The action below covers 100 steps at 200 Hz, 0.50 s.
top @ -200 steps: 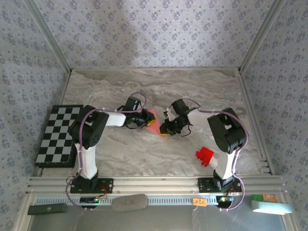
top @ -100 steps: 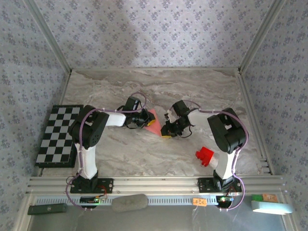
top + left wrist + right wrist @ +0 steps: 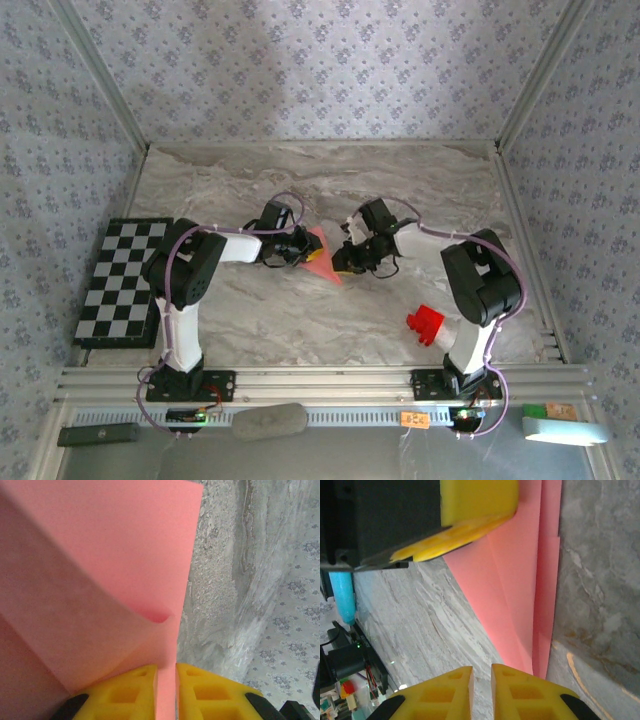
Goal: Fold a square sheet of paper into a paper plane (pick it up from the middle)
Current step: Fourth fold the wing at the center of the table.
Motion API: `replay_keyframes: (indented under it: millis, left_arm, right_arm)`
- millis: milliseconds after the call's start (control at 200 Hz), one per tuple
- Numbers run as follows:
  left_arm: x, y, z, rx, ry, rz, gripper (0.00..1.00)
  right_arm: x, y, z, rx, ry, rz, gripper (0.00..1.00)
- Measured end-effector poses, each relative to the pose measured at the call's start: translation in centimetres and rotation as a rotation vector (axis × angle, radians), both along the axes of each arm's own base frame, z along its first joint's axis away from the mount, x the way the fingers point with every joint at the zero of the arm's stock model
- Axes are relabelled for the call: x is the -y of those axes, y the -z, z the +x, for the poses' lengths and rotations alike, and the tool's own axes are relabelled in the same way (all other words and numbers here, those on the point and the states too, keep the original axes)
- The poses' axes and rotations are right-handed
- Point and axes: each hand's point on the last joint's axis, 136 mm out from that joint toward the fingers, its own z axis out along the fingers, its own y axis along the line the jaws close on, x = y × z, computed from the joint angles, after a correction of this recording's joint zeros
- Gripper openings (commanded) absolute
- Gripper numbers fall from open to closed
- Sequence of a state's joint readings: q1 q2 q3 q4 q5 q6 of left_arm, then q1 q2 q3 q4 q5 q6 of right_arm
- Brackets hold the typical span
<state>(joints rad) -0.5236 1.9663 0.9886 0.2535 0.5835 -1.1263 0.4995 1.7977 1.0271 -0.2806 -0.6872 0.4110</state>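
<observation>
Two grippers meet near the middle of the marble desk [image 3: 420,190] in the overhead view, with the paper plane [image 3: 322,260] between them. The plane is a folded pink piece that tapers to a point aimed at the lower right of that frame. The left gripper [image 3: 303,250] holds its wider end. In the left wrist view its yellow fingers [image 3: 131,687] are pressed onto a thin edge of the paper [image 3: 100,555], and a loose flap curls up just above them. The right gripper [image 3: 345,263] sits just right of the plane. In the right wrist view its two yellow fingers [image 3: 520,690] stand almost together with only a slim slit of desk showing between them and no paper in it. The plane's layered folds [image 3: 520,580] run down that frame, and their tip ends just beside the right-hand finger.

A small chunky red block [image 3: 425,324] lies well apart at the lower right of the desk, beside the right arm. A black-and-white chequered board [image 3: 118,280] lies at the left edge, partly covered by the left arm's elbow. Nothing lies between the grippers and the plane.
</observation>
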Motion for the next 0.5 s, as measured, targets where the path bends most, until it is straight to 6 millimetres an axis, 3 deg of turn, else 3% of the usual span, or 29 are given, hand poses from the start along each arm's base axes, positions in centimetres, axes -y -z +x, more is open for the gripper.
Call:
replay_keyframes:
  millis: [320,500]
  left_arm:
    - [0.0,0.0,0.0,-0.003,0.001,0.001,0.17]
    - [0.1,-0.1,0.0,-0.014,0.003,0.005,0.18]
  right_arm:
    - [-0.2,3.1,-0.1,-0.023,-0.008,-0.091,0.16]
    - [0.1,3.5,0.0,-0.017,-0.014,-0.121,0.16]
